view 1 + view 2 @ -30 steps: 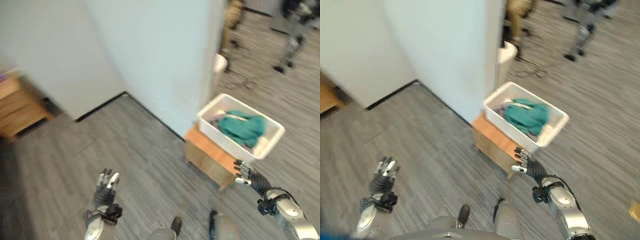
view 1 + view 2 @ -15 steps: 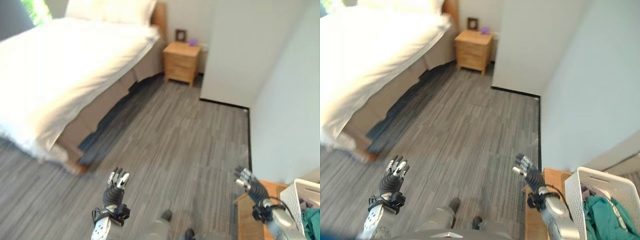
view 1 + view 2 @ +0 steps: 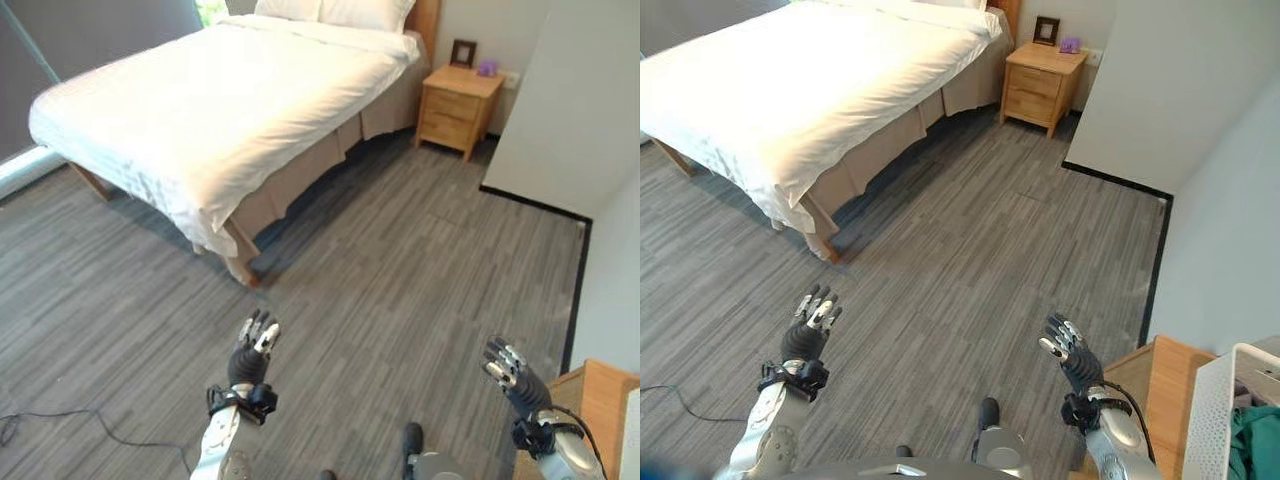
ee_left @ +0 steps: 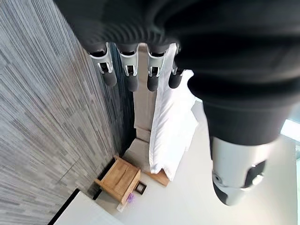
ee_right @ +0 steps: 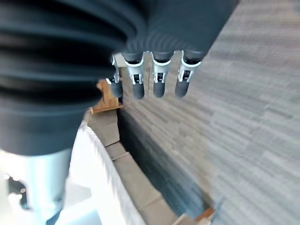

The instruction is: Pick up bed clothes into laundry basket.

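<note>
1. White bedding covers the bed across the upper left of both eye views, smooth on top and hanging over the near edge and corner; two white pillows lie at the head, by the top edge.
2. Grey wood-grain floor fills the middle and lower part of the frame.
3. Pale wall panels stand along the right side, with a dark strip at their foot.
4. Wooden nightstand sits at upper right of centre, just beside the head of the bed, bearing a small dark picture frame and a small purple object.
5. Laundry basket, white, shows at the lower right corner of the right eye view, on a wooden stand, with teal cloth inside.
6. Left hand is at lower centre-left, fingers straight and spread, holding nothing.
7. Right hand is at lower right, fingers likewise straight and spread, empty.
</note>
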You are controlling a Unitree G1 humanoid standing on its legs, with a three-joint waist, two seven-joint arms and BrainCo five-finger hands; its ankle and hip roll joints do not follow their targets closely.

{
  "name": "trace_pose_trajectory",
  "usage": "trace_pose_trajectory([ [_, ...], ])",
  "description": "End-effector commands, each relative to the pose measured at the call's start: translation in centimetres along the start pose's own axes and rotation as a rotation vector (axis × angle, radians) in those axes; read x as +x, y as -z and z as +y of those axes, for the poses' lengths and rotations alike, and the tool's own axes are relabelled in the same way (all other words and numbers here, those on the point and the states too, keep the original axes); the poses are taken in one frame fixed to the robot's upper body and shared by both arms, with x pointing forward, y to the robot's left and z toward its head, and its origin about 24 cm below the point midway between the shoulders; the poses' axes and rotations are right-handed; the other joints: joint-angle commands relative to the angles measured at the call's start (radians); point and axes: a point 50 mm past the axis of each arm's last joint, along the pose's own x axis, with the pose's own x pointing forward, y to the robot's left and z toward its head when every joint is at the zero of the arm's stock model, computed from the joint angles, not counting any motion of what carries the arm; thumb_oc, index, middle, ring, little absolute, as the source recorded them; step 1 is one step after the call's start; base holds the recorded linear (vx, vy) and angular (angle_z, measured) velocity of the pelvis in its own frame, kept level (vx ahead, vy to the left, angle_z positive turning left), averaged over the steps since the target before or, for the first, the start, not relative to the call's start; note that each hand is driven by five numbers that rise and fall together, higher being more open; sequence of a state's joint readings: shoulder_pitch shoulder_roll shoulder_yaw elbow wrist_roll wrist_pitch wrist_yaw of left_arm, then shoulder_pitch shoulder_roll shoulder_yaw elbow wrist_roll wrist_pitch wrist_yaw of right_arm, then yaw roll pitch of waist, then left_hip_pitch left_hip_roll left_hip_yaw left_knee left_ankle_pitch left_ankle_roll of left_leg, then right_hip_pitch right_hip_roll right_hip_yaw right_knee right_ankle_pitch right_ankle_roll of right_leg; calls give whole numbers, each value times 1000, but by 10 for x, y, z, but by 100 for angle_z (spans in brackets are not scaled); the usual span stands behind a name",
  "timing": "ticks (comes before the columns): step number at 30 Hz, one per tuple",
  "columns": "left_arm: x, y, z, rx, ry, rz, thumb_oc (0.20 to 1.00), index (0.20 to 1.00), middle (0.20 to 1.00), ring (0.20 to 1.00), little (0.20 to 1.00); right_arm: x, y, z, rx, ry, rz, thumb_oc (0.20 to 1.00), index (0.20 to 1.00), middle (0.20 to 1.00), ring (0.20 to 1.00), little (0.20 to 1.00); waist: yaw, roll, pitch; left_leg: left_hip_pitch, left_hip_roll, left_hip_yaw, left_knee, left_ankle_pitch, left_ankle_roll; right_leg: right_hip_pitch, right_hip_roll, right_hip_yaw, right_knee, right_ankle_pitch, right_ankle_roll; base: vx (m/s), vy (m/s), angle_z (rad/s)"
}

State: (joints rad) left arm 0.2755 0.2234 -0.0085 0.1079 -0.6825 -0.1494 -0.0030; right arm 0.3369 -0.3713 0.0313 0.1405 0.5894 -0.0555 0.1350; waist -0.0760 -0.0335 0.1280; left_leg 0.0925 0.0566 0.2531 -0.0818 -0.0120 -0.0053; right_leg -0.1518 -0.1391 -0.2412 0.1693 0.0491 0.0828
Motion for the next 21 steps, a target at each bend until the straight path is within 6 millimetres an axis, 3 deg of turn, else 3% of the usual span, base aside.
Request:
trace_pose_trajectory([
  [1,8,-23,-4,49,35,-103,1000,1000,1000,1000,1000,13,-18,14,1,-57,-100,1000,1000,1000,1000,1000,10,-2,-23,-33,-2,-51,4,30,-24,152,12,14,-130,-21,37,13,53,3],
  [5,8,-21,-2,-5,-3,-106,1000,1000,1000,1000,1000,17,-19,18,-21,-64,-100,1000,1000,1000,1000,1000,25,-10,-28,-29,-10,-61,4,28,-18,159,9,15,-127,-21,41,6,22,1],
  [10,9,-21,-4,90,8,-102,1000,1000,1000,1000,1000,24,-23,20,-72,-59,-112,1000,1000,1000,1000,1000,48,-16,-39,-26,-17,-79,6,26,-14,173,5,7,-129,-20,45,8,10,8],
  [21,6,-16,2,123,-20,-75,1000,1000,1000,1000,1000,31,-33,31,-167,-72,-143,1000,1000,1000,1000,1000,64,-19,-48,-12,-22,-85,3,20,-9,194,10,3,-147,-19,49,1,1,1],
])
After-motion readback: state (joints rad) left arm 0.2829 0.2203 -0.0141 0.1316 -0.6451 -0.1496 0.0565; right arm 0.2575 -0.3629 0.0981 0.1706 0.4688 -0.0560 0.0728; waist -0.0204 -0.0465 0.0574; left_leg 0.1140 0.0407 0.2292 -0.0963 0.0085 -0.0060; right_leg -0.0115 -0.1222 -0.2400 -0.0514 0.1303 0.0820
